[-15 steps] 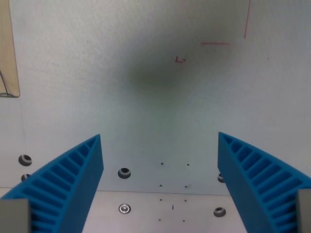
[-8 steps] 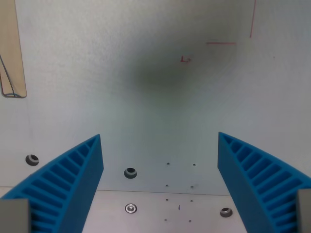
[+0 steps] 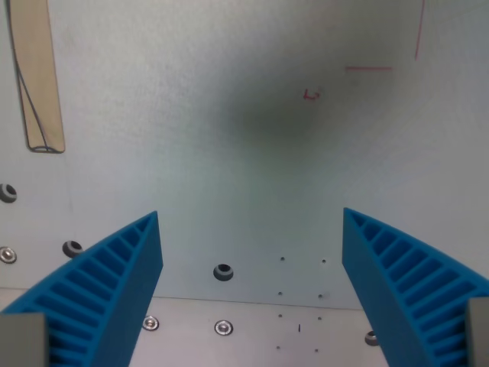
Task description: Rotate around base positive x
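Observation:
My gripper (image 3: 250, 222) is open above a pale grey tabletop (image 3: 229, 168), with nothing between its two blue ribbed fingers (image 3: 107, 290). The second finger (image 3: 405, 283) stands at the wrist view's right. No separate object to handle shows in this view. A soft dark shadow (image 3: 267, 122) lies on the surface ahead of the fingers.
A wooden strip (image 3: 37, 76) with a thin dark cable sits at the upper left. Thin red marks (image 3: 368, 69) are drawn at the upper right. Bolt holes (image 3: 222, 271) and screws (image 3: 222, 328) line the seam of a lighter plate (image 3: 252, 336) at the bottom.
The whole scene has shifted toward the wrist view's right, so the camera has moved left; more of the wooden strip and extra bolts have come into sight. The fingers stay equally far apart.

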Controlling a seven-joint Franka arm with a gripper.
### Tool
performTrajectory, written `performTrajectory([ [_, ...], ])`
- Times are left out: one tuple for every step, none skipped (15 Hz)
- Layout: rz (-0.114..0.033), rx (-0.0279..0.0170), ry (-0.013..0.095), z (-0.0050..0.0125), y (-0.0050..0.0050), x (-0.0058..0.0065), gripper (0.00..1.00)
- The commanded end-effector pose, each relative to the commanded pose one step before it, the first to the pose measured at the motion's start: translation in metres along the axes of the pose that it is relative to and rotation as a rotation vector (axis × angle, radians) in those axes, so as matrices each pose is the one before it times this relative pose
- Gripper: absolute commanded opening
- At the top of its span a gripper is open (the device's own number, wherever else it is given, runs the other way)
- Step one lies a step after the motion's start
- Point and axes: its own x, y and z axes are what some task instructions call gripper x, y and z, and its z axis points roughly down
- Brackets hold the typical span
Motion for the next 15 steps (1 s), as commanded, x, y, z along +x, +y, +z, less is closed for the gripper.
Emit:
performTrajectory([
  [-0.0163,0.17794,0.0180,-0.00168,0.00484,-0.00032,1.00],
  [-0.0001,0.01164,0.0008,0.00000,0.00000,0.00000,1.00],
  [-0.0001,0.01164,0.0008,0.00000,0.00000,0.00000,1.00],
  [-0.0001,0.01164,0.0008,0.00000,0.00000,0.00000,1.00],
  [-0.0001,0.01164,0.0008,0.00000,0.00000,0.00000,1.00],
  [-0.0001,0.01164,0.0008,0.00000,0.00000,0.00000,1.00],
  [-0.0001,0.01164,0.0008,0.00000,0.00000,0.00000,1.00],
  [-0.0001,0.01164,0.0008,0.00000,0.00000,0.00000,1.00],
  [-0.0001,0.01164,0.0008,0.00000,0.00000,0.00000,1.00],
  [-0.0001,0.01164,0.0008,0.00000,0.00000,0.00000,1.00],
  [-0.0001,0.01164,0.0008,0.00000,0.00000,0.00000,1.00],
  [-0.0001,0.01164,0.0008,0.00000,0.00000,0.00000,1.00],
  [-0.0001,0.01164,0.0008,0.00000,0.00000,0.00000,1.00],
  [-0.0001,0.01164,0.0008,0.00000,0.00000,0.00000,1.00],
  [-0.0001,0.01164,0.0008,0.00000,0.00000,0.00000,1.00],
])
